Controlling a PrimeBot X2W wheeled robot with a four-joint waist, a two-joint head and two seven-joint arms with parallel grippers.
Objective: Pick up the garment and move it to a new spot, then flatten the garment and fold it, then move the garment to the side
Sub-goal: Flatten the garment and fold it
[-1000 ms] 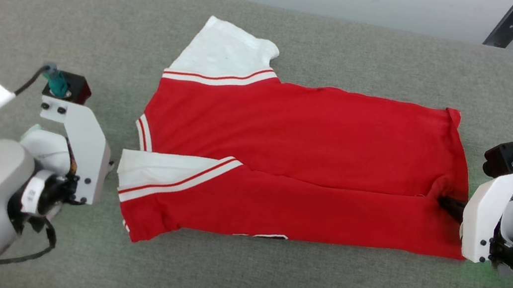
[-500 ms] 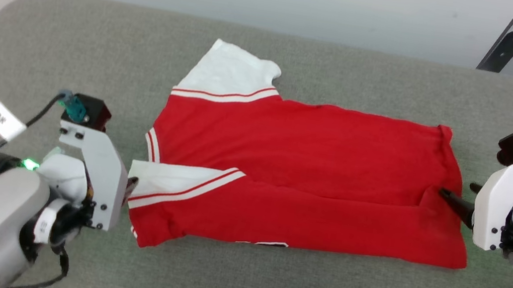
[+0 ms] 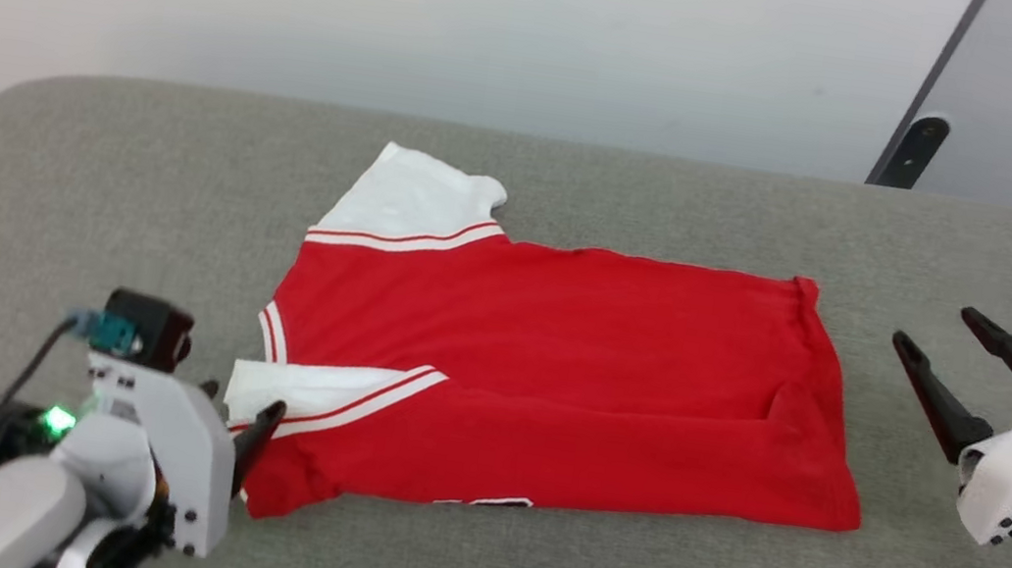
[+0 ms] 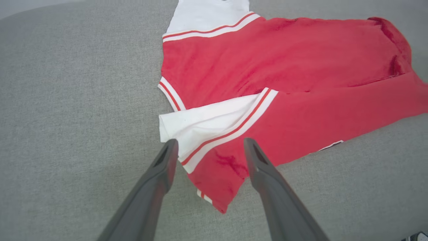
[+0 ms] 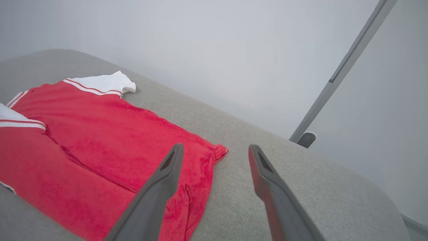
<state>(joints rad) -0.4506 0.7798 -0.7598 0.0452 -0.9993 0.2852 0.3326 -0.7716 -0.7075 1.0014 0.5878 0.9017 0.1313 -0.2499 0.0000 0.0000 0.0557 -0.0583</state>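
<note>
Grey fabric surface (image 3: 87, 166) carries the garment (image 3: 556, 351) at centre, folded lengthwise. Left gripper (image 4: 210, 141): fingers spread, empty, at the near white sleeve (image 4: 200, 124). Right gripper (image 3: 934, 324): fingers spread, empty, clear of the hem end.

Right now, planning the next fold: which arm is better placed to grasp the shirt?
Probably the left. The left pincer stands open with its tips at the garment's folded white sleeve. The right pincer is open too, but apart from the hem.
</note>
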